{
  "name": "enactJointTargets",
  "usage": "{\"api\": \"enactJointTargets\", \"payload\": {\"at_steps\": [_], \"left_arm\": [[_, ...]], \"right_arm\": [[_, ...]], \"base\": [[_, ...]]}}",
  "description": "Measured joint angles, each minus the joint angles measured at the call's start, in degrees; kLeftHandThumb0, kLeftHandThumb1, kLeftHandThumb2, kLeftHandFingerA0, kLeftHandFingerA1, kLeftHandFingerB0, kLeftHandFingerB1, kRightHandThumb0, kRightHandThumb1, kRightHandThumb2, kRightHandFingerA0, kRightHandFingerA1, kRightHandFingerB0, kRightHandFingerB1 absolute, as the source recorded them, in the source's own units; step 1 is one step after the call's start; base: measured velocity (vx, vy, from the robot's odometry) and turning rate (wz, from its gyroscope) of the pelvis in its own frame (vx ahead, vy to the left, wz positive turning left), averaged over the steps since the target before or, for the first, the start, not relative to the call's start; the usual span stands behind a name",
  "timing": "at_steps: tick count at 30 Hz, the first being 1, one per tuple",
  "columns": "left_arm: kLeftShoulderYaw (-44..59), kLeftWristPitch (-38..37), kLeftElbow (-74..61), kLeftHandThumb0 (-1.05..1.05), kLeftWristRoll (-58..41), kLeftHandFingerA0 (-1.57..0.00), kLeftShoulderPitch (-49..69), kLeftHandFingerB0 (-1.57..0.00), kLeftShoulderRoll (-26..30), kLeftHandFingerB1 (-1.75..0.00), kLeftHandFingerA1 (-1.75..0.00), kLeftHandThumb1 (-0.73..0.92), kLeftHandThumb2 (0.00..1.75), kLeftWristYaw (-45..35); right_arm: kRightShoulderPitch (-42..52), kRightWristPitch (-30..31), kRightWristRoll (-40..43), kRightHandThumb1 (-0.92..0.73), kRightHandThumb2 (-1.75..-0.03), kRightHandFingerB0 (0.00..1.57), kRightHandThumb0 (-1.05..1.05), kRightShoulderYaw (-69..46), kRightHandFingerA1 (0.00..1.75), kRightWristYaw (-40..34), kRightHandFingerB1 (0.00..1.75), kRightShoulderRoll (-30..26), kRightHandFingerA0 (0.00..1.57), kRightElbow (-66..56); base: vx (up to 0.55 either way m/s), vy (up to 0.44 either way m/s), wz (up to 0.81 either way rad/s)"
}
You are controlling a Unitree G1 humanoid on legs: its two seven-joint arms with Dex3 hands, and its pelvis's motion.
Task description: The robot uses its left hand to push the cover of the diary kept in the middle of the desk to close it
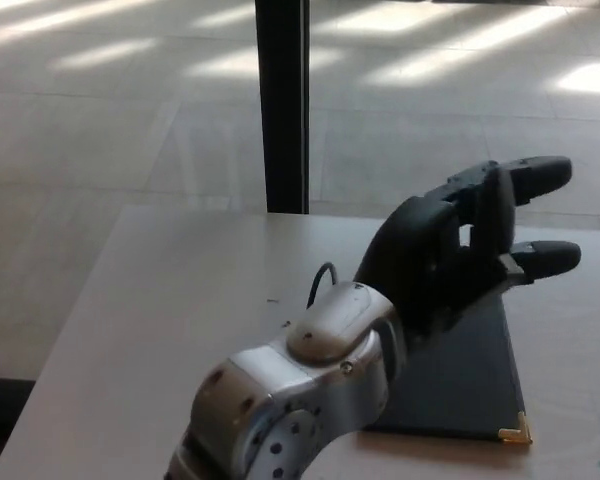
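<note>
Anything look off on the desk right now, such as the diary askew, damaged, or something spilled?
Nothing stands out. The dark grey diary with brass corner caps lies flat and closed on the pale wooden desk, slightly angled to its edge. The left hand hangs above it, fingers spread. No spills or damage visible.

A pale desk (160, 300) carries a closed dark diary (470, 385).

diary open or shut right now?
Looks shut: the diary lies flat, dark cover up, gold corner showing, no pages visible. The left hand hides its upper part.
</note>
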Motion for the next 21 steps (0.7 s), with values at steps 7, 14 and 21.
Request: {"api": "enactJointTargets", "payload": {"at_steps": [7, 14, 21], "left_arm": [[-7.44, 2.57, 3.74, -1.05, 0.72, -0.46, 8.64, -0.34, -4.14, -0.46, -0.55, 0.92, 0.95, 0.83], [-8.29, 2.57, 3.95, -1.0, 0.65, -0.4, 9.17, -0.3, -4.08, -0.5, -0.58, 0.9, 1.31, 0.81], [4.39, 2.51, -1.26, -1.05, -0.83, -0.39, 9.63, -0.3, -3.07, -0.42, -0.48, 0.92, 0.87, 0.77]], "right_arm": [[-1.4, 1.13, -0.46, -0.75, -0.9, 0.48, -0.79, 2.15, 0.66, -0.36, 0.51, -0.55, 0.55, -0.84], [-1.82, 1.31, -0.68, -0.92, -0.69, 0.5, -0.73, 2.35, 0.62, -0.48, 0.44, -0.64, 0.52, -0.46], [-0.72, 1.58, -0.64, -0.76, -0.91, 0.46, -0.8, 2.32, 0.67, -0.68, 0.52, -0.62, 0.53, -1.08]], "base": [[0.0, 0.0, 0.0], [0.0, 0.0, 0.0], [0.0, 0.0, 0.0]]}}
